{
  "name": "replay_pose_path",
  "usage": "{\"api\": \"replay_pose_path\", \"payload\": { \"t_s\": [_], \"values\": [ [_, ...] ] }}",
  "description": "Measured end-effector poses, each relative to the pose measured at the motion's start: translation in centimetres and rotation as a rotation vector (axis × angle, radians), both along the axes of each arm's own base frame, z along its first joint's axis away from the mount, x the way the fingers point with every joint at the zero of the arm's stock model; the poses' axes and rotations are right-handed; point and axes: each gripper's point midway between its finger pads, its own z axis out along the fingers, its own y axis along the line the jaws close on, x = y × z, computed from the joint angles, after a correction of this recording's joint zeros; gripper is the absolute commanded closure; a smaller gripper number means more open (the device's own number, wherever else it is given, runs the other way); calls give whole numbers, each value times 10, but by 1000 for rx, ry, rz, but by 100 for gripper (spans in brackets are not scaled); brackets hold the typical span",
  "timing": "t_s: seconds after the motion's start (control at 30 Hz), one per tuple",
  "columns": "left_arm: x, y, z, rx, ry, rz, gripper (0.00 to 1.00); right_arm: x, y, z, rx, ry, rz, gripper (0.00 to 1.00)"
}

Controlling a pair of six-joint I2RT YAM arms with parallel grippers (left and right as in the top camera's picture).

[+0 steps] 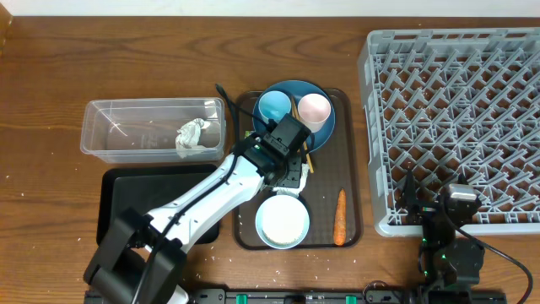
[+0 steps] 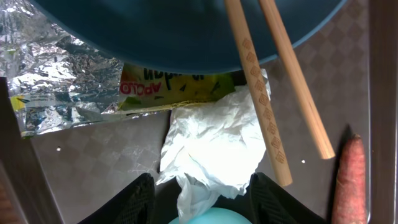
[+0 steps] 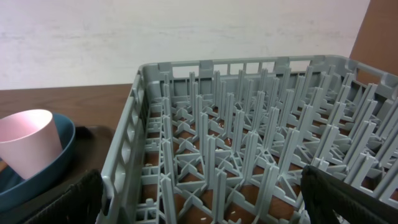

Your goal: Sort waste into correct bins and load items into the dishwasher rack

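The left tool [image 2: 202, 190] stands half-wide, its fingers either side of the tail of the crumpled white tissue [image 2: 211, 140]. The tissue lies mid-tray on the brown serving tray [image 2: 93, 155], just beside the blue plate [image 2: 174, 31]. The right tool [image 3: 202, 202] gapes wide, empty, by the dishwasher rack [image 3: 249, 124] and its near edge.

The wooden tabletop [image 1: 51, 67] carries four items. A grey dishwasher rack [image 1: 368, 127] occupies the right edge, and a dark brown serving tray [image 1: 325, 169] lies at centre. A clear plastic tub [image 1: 152, 103] sits left of centre, with a black tray [image 1: 118, 190] just beside it toward the near edge.
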Motion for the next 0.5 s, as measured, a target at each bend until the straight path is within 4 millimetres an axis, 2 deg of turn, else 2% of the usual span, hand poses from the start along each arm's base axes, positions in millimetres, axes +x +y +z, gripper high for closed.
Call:
{"api": "replay_pose_path", "payload": {
  "t_s": [0.3,0.5],
  "values": [
    [-4,2,-27,40,66,24,48,0,0,0,0,0,0,1],
    [-5,-1,-27,23,75,18,48,0,0,0,0,0,0,1]
  ]
}}
